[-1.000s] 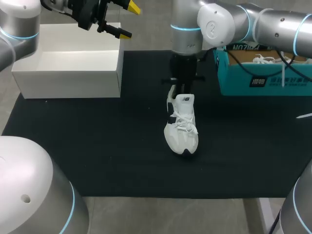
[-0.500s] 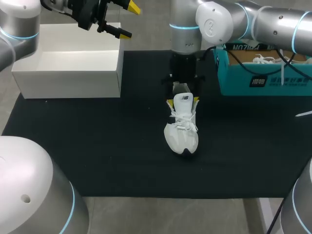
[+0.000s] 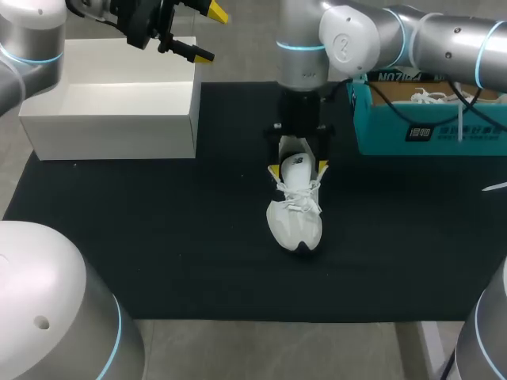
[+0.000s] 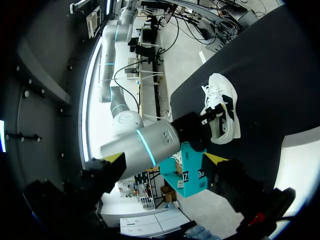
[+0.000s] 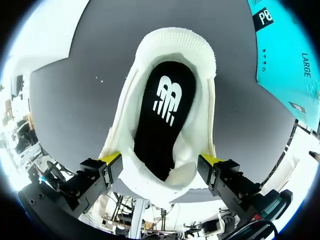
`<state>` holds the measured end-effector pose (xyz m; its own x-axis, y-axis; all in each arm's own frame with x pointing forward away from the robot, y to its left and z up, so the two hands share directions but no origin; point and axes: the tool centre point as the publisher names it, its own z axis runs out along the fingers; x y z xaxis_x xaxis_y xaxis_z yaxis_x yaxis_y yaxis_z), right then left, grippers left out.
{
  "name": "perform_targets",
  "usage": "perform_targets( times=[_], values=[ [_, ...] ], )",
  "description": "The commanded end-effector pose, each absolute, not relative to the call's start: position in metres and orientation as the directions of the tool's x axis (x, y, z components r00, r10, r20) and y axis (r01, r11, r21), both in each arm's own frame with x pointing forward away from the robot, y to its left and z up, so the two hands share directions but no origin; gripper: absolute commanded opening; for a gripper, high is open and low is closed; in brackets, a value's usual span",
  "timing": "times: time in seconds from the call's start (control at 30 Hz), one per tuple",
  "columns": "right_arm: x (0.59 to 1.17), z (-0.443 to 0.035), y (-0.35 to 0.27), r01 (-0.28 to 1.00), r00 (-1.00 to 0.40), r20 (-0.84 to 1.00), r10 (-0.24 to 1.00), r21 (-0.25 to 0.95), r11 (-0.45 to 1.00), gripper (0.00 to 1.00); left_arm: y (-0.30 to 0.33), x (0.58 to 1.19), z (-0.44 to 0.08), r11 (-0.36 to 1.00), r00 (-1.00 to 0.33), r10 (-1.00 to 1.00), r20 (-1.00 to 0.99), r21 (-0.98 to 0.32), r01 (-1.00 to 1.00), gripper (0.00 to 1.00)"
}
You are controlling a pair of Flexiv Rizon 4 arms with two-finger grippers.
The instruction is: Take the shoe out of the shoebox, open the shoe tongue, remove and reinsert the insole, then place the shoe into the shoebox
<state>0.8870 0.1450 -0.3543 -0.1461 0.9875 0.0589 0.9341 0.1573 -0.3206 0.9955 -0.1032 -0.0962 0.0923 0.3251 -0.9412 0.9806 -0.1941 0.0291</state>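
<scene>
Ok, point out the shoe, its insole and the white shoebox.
shoe [image 3: 295, 223]: head view, on the toe.
insole [image 5: 157, 135]: right wrist view, on its black middle, inside the shoe.
white shoebox [image 3: 111, 136]: head view, on its front wall.

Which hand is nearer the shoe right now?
Right. The right hand straddles the shoe at its opening, one finger on each side. The left hand hangs above the white box, well away from the shoe.

Head view: fixed, high behind the robot, looking down on the whole table [image 3: 158, 253]. Left wrist view: raised at the table's side, far from the shoe [image 4: 220, 95]. Right wrist view: close above the shoe, looking into it. Shoe common to all three.
</scene>
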Motion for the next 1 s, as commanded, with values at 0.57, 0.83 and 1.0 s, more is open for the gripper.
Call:
perform_targets(
  times=[0.57,0.83,1.0],
  values=[
    [0.868,-0.313,0.147,0.976,-0.163,-0.081,0.983,-0.157,0.149,0.0,-0.103,0.996,-0.096,-0.196,0.093,0.327,-0.94,0.029,0.98,1.0],
    [0.869,-0.32,0.146,0.978,-0.163,-0.077,0.984,-0.145,0.151,0.0,-0.103,0.996,-0.096,-0.196,0.093,0.327,-0.94,0.029,0.98,1.0],
    [0.867,-0.328,0.143,0.977,-0.157,-0.071,0.985,-0.16,0.144,0.0,-0.103,0.996,-0.096,-0.196,0.093,0.327,-0.94,0.029,0.98,1.0]
  ],
)
